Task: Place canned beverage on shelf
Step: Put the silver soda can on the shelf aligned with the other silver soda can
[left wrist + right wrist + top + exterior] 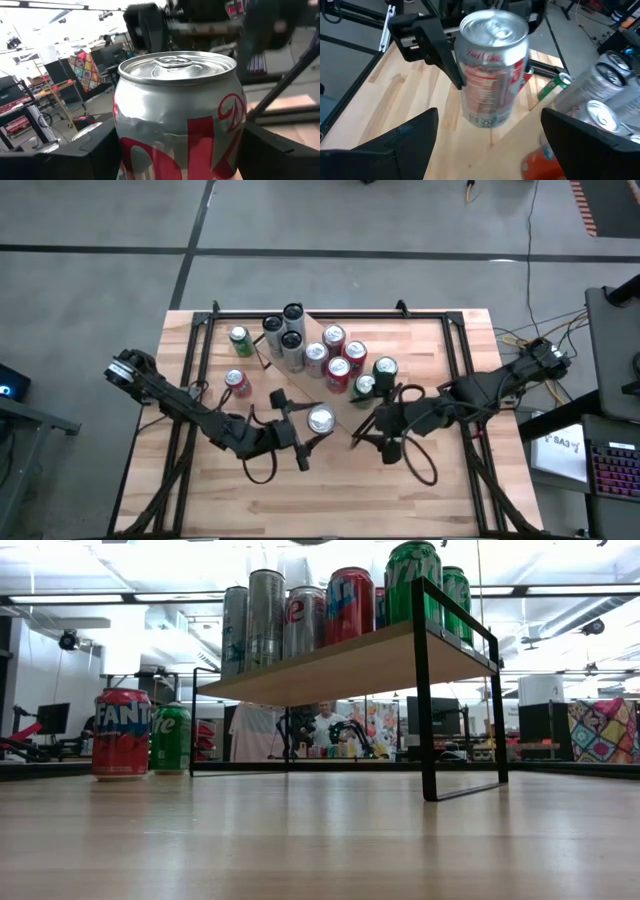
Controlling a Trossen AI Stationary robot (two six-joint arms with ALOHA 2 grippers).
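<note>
1. One silver Diet Coke can [320,420] sits clamped between the left gripper [312,432] fingers, raised off the table [420,490], just in front of the shelf [300,392] – the wrist views show dark fingers on both its sides.
2. Right gripper [372,432] hangs beside it, jaws apart, holding nothing; its wide-spread fingers [395,145] frame the can without touching.
3. Shelf already carries many cans [350,602]; two more, a Fanta can [121,733] and a green can [171,738], stand on the table.
4. To do well – keep the can upright, lift above board level, aim for a bare patch near the front edge.
5. Likely risk: nudging neighbours. Lower straight, release only once seated.
</note>
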